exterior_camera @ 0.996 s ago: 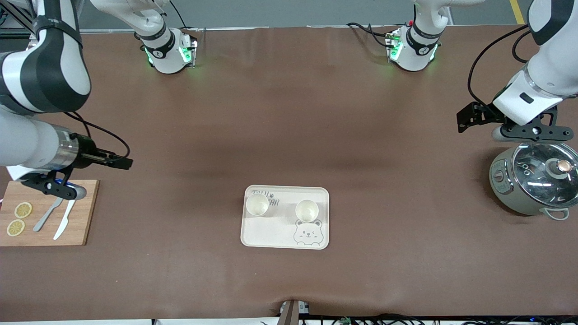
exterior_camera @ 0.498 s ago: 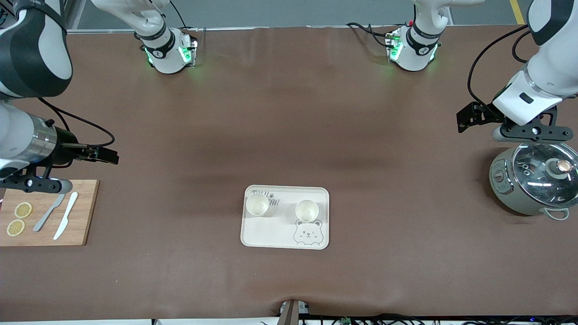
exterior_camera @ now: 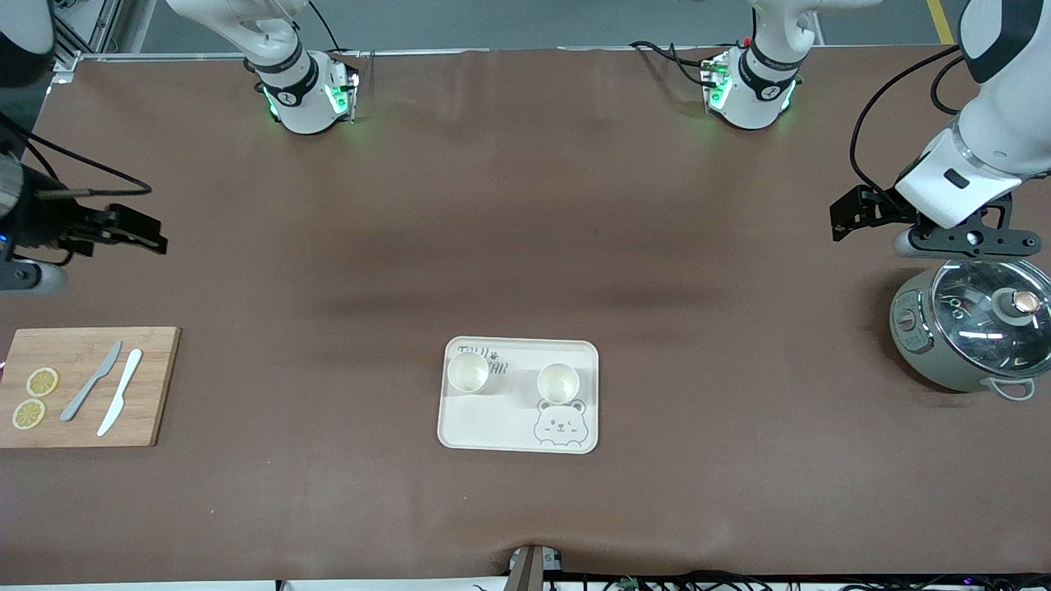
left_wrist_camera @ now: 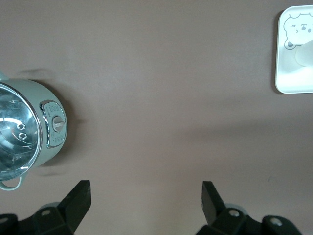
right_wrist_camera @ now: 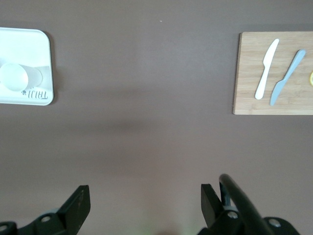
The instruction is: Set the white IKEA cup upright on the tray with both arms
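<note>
Two white cups (exterior_camera: 468,373) (exterior_camera: 558,382) stand upright on the tray (exterior_camera: 493,427) mid-worktop; left gripper (left_wrist_camera: 145,196) by the pot (exterior_camera: 969,332) and right gripper (right_wrist_camera: 145,198) near the cutting board (exterior_camera: 86,419) hang empty, jaws wide; cups look light, rigid, slick, best pinched at the rim wall.

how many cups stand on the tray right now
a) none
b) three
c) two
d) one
c, two white cups stand upright on the tray, one by the lettering and one just above the bear drawing.
</note>
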### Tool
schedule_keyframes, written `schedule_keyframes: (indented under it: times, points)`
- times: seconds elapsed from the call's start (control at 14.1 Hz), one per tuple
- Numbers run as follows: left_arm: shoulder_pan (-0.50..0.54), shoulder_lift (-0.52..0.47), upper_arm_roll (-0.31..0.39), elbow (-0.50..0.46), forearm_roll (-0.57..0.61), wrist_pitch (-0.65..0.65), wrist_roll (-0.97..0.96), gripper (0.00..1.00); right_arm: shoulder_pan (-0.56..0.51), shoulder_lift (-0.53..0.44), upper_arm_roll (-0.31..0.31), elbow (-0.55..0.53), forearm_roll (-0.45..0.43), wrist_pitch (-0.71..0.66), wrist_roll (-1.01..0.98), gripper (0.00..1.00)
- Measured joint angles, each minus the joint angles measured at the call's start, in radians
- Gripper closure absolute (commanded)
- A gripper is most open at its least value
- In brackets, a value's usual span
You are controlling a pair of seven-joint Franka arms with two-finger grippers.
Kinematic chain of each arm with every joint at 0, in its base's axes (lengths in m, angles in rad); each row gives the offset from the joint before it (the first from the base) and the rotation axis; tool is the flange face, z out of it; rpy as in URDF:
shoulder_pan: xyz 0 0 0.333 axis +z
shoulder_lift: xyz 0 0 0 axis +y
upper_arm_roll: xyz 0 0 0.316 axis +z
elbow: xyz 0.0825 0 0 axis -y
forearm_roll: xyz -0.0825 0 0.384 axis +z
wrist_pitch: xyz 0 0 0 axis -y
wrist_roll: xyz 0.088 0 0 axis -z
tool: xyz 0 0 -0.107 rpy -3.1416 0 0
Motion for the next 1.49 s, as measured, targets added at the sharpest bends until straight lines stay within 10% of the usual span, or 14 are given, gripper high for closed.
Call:
schedule_keyframes:
  times: [0.43,1.49]
  points:
    - [0.0,0.0,0.0,0.0,0.0,-0.001,0.0,0.0,-0.001,-0.125,-0.025,-0.189,-0.001,0.066,-0.042,0.0]
    - [0.0,0.0,0.0,-0.004,0.0,-0.001,-0.001,0.0,-0.001,-0.198,-0.066,-0.246,0.0,0.052,-0.005,0.0]
